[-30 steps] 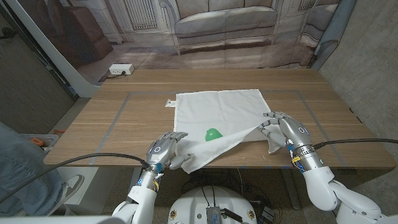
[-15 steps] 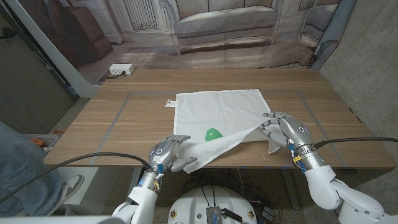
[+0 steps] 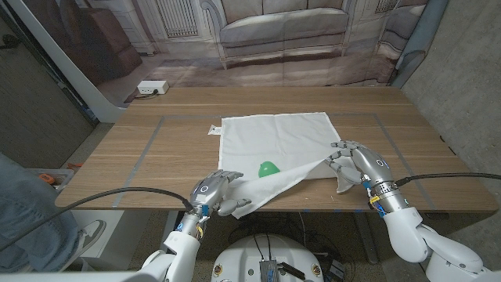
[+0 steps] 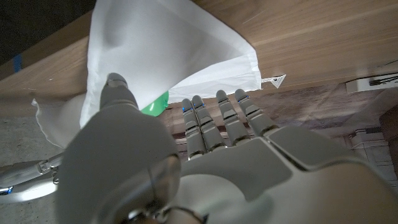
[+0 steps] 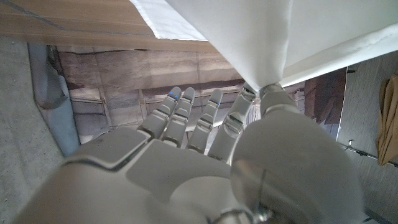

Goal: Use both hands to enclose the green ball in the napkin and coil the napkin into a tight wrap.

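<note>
A white napkin (image 3: 274, 139) lies spread on the wooden table, its near edge lifted and held up by my right hand. The green ball (image 3: 268, 168) sits on the cloth just behind that raised edge; a sliver of the ball (image 4: 155, 106) shows under the fold in the left wrist view. My left hand (image 3: 215, 191) is part open at the near left corner of the napkin (image 4: 168, 43) at the table's front edge. My right hand (image 3: 358, 164) pinches the near right corner, and the napkin (image 5: 261, 37) fans out from between its thumb and a finger.
Blue tape lines (image 3: 153, 141) mark a rectangle on the table (image 3: 156, 102). A small tag (image 3: 212, 130) sticks out at the napkin's far left corner. A white power strip (image 3: 151, 88) lies on the table at its far left corner. A person's leg (image 3: 23, 204) shows at the left edge.
My left hand has slid a little to the right along the table's front edge. The right hand and the ball have stayed put.
</note>
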Tool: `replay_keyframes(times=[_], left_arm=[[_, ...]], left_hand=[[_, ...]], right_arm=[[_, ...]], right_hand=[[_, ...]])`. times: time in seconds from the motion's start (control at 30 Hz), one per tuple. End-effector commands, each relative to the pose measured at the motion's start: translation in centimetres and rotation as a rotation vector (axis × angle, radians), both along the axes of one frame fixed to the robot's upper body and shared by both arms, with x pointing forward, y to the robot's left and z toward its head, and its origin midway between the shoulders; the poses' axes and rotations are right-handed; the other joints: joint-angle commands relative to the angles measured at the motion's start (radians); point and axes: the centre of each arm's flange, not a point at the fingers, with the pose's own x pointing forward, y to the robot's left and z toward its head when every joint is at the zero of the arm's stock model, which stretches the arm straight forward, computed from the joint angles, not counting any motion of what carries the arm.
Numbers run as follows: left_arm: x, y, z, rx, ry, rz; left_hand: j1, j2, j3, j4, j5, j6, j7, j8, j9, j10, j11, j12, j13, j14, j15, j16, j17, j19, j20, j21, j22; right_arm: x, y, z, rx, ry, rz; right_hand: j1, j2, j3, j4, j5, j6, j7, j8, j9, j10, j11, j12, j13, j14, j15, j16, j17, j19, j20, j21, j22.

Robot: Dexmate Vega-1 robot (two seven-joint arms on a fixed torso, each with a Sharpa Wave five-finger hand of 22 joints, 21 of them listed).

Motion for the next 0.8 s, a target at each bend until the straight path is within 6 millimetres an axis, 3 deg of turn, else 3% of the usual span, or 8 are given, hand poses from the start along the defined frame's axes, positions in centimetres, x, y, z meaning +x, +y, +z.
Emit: replay_keyframes(times=[0.03, 0.4, 0.6, 0.7, 0.8], left_arm=[[0.8, -0.4, 0.1, 0.021, -0.006, -0.01], [1.6, -1.3, -0.2, 0.021, 0.013, -0.037], [2.4, -2.1, -0.4, -0.009, -0.012, -0.055], [2.6, -2.5, -0.5, -0.017, -0.057, -0.048], [2.7, -2.5, -0.4, -0.047, -0.091, -0.043]], left_hand=[[0.014, -0.003, -0.004, -0.007, 0.01, 0.017, 0.001, 0.009, 0.0, 0.014, -0.009, 0.006, 0.002, 0.016, -0.079, 0.011, 0.002, 0.01, 0.0, 0.009, 0.001], [0.032, 0.0, -0.003, -0.014, 0.025, 0.072, -0.008, 0.024, -0.001, 0.071, -0.022, 0.015, 0.001, 0.051, -0.097, 0.016, 0.001, 0.023, -0.005, 0.011, 0.001], [0.065, 0.009, 0.001, -0.027, 0.041, 0.2, -0.031, 0.059, -0.004, 0.176, -0.035, 0.025, 0.0, 0.114, -0.119, 0.023, -0.001, 0.042, -0.016, 0.014, 0.0], [0.115, 0.035, 0.02, -0.045, 0.046, 0.3, -0.051, 0.08, -0.007, 0.266, -0.038, 0.028, -0.002, 0.165, -0.139, 0.024, -0.002, 0.065, -0.031, 0.018, 0.0], [0.159, 0.062, 0.041, -0.061, 0.044, 0.349, -0.066, 0.083, -0.009, 0.309, -0.038, 0.021, -0.002, 0.207, -0.149, 0.025, -0.002, 0.08, -0.031, 0.02, 0.001]], right_arm=[[0.0, -0.3, -0.2, 0.023, 0.003, 0.005], [-0.1, -0.8, -0.3, 0.026, 0.015, 0.007], [-0.5, -1.2, -0.3, 0.024, 0.025, -0.01], [-0.7, -1.4, -0.4, 0.021, 0.029, -0.016], [-0.8, -1.5, -0.4, 0.026, 0.024, -0.01]], right_hand=[[0.0, 0.01, 0.005, 0.0, -0.006, 0.01, -0.003, 0.005, 0.0, 0.008, 0.001, 0.002, 0.005, 0.006, 0.003, 0.002, 0.005, 0.002, 0.005, -0.002, 0.003], [-0.001, 0.011, 0.007, 0.0, -0.011, 0.011, -0.003, 0.005, 0.0, 0.008, 0.0, 0.001, 0.005, 0.008, 0.004, 0.003, 0.005, 0.002, 0.007, -0.002, 0.003], [-0.001, 0.011, 0.008, -0.001, -0.013, 0.012, -0.003, 0.004, 0.0, 0.009, 0.001, 0.001, 0.005, 0.008, 0.003, 0.002, 0.005, 0.002, 0.007, -0.002, 0.003], [-0.001, 0.011, 0.009, -0.001, -0.015, 0.012, -0.003, 0.004, 0.0, 0.008, 0.0, 0.001, 0.005, 0.008, 0.003, 0.002, 0.005, 0.002, 0.008, -0.002, 0.003], [-0.001, 0.011, 0.009, -0.001, -0.016, 0.012, -0.003, 0.004, -0.001, 0.009, -0.001, 0.001, 0.005, 0.007, 0.003, 0.002, 0.005, 0.002, 0.008, -0.003, 0.003]])
